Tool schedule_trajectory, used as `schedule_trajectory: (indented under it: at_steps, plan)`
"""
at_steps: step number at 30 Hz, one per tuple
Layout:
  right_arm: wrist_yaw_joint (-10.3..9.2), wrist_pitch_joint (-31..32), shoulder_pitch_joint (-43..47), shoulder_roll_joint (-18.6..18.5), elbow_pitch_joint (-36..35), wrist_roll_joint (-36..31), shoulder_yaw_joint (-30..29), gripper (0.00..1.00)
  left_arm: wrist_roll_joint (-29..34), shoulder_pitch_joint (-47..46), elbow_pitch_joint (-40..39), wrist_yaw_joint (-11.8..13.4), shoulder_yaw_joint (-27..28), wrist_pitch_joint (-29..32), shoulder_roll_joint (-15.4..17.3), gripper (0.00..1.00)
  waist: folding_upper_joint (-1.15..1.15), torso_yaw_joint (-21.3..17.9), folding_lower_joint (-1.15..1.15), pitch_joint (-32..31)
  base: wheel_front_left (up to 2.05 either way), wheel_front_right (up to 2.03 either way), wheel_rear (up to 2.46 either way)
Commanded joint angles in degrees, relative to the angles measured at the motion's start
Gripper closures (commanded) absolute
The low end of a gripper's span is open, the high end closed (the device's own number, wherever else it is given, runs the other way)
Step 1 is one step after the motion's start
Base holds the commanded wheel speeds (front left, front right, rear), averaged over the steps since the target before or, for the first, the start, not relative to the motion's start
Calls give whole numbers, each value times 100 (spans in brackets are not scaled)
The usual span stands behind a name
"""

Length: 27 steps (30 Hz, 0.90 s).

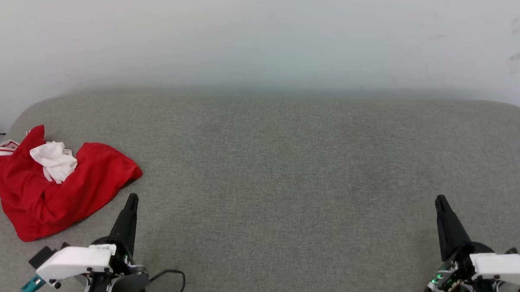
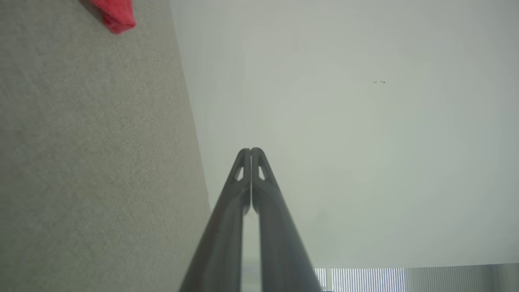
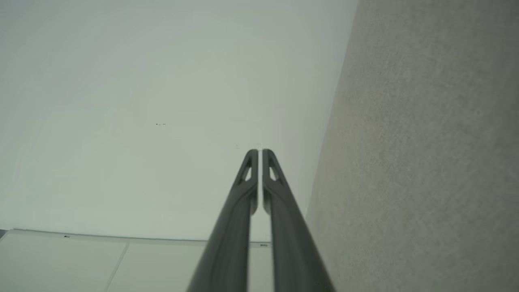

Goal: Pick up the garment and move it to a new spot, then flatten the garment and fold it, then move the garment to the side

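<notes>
Left hand (image 1: 132,197) and right hand (image 1: 440,200) sit near, at either side, fingers together and empty, pointing far; the crumpled red garment (image 1: 68,191) lies beside the left hand.

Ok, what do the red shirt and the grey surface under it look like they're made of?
Red shirt: soft matte cloth, probably a cotton or polyester knit, given its loose crumpled folds. Grey surface: matte woven upholstery-like fabric with a fine speckled grain; its rounded corners hint at padding, but that is unsure.
</notes>
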Motion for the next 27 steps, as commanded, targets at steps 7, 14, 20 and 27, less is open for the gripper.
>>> schedule_trajectory:
  at_steps: [7, 14, 20, 27]
  plan:
    - [-1, -112, 165, 5, 105, -107, 9, 0, 26, 147, 32, 5, -67, -113, -12, 0, 0, 0, 0, 4, 0, 0, 0]
    - [-1, -313, 204, 5, -22, -530, -56, 0, 443, 155, -93, 5, -6, -312, -11, 0, 0, 0, 0, 11, 0, 0, 0]
    - [-1, -472, 224, 5, -251, -1192, -114, 0, 1050, 117, -301, 112, 35, -472, -9, 0, 0, -2, 0, 18, 0, 0, 0]
    - [-1, -645, 256, 5, -555, -2063, -136, 0, 1867, 108, -638, 391, 18, -645, -8, 0, 0, -4, 0, 26, 0, 0, 0]
